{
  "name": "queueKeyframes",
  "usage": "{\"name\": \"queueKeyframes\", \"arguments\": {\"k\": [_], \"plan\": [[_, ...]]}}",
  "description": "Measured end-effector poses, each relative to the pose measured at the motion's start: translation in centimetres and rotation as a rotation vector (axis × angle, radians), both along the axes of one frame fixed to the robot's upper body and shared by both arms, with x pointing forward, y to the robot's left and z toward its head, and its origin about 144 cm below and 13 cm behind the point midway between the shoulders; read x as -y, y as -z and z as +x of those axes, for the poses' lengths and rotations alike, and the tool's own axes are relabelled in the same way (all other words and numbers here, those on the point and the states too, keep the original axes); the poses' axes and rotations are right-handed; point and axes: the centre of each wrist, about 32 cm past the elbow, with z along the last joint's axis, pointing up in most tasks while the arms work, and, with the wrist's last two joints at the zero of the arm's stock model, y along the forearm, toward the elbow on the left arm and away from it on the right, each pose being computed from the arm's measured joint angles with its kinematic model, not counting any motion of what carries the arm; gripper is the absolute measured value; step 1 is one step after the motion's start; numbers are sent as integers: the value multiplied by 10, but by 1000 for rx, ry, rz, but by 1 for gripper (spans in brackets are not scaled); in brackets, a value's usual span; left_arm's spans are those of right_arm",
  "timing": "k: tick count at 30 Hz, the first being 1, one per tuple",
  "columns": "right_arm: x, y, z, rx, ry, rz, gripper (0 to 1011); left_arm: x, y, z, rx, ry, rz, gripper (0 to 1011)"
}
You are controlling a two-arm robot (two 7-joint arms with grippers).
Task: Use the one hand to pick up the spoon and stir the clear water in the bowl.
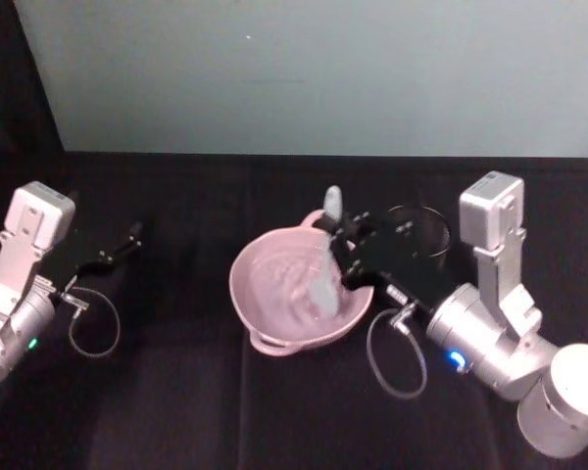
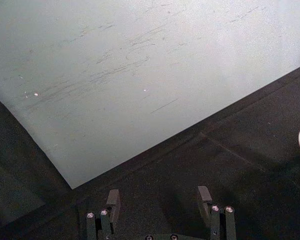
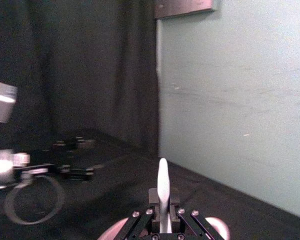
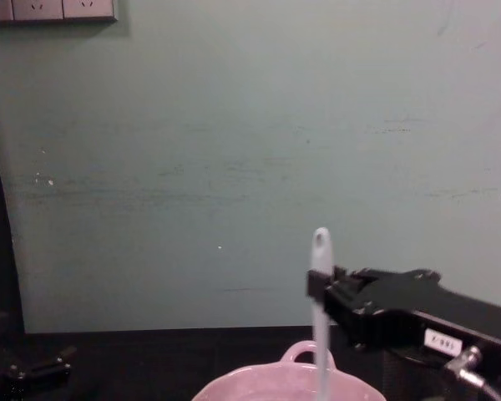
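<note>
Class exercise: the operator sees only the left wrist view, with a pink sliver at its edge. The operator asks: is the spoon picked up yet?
Observer: Yes. The right gripper is shut on the spoon, handle upright.
Operator: Is its head in the bowl?
Observer: Yes, the head dips inside the bowl, on the side nearest the right gripper.
Operator: My left gripper hangs open, idle. Anything close by?
Observer: A black mesh cup stands beyond the right gripper, to the bowl's right.
</note>
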Motion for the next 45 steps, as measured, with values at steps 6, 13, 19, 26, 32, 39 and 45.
{"name": "queueKeyframes", "arguments": {"k": [6, 13, 19, 26, 32, 39, 45], "plan": [[-17, 1, -11, -38, -77, 51, 111, 0, 0, 0, 0, 0, 0, 1011], [-40, 4, 0, -38, -98, 97, 110, 0, 0, 0, 0, 0, 0, 1011], [-52, 13, 22, 2, -32, 69, 111, 0, 0, 0, 0, 0, 0, 1011], [-44, 17, 41, 83, 71, 5, 111, 0, 0, 0, 0, 0, 0, 1011], [-23, 11, 41, 111, 94, -52, 111, 0, 0, 0, 0, 0, 0, 1011], [-1, 0, 19, 73, 47, -76, 111, 0, 0, 0, 0, 0, 0, 1011], [4, -10, -1, 3, -27, -19, 111, 0, 0, 0, 0, 0, 0, 1011]]}}
